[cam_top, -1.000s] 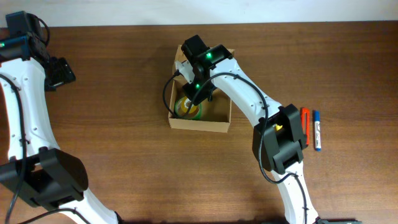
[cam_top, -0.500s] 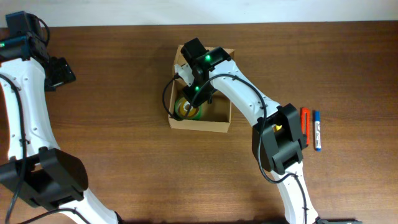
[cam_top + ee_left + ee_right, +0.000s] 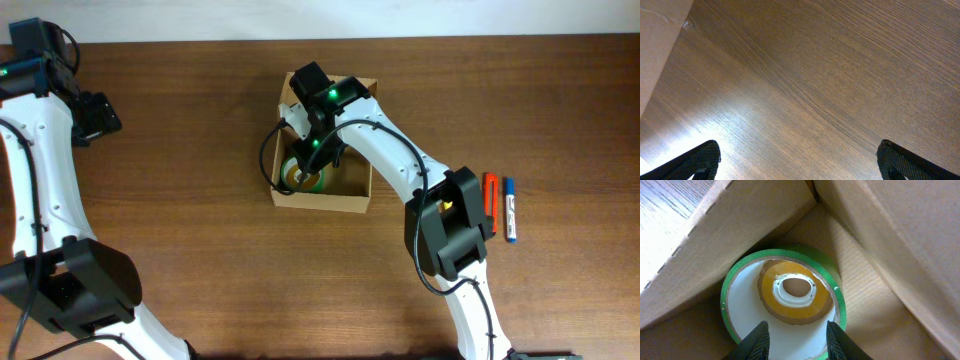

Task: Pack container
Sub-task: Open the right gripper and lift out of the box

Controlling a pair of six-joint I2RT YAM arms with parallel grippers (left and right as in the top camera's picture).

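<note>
Tape loading is in hand: the right gripper (image 3: 797, 336), jaws apart and empty, hangs over the green tape roll (image 3: 740, 311) in the 7 o'clock corner of the centrally placed container (image 3: 320, 200). The next move probably calls for a straight lift clear of the walls, then a reach to the pens (image 3: 490, 192) at 3 o'clock. The left gripper (image 3: 797, 160) waits open at 10 o'clock.

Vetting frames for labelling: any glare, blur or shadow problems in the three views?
Overhead: sharp and evenly lit, though the right arm hides part of the container. Left wrist: a bright glare patch washes out the table at lower left. Right wrist: the green tape roll is in focus; the container wall at right, close to the lens, is soft.
</note>
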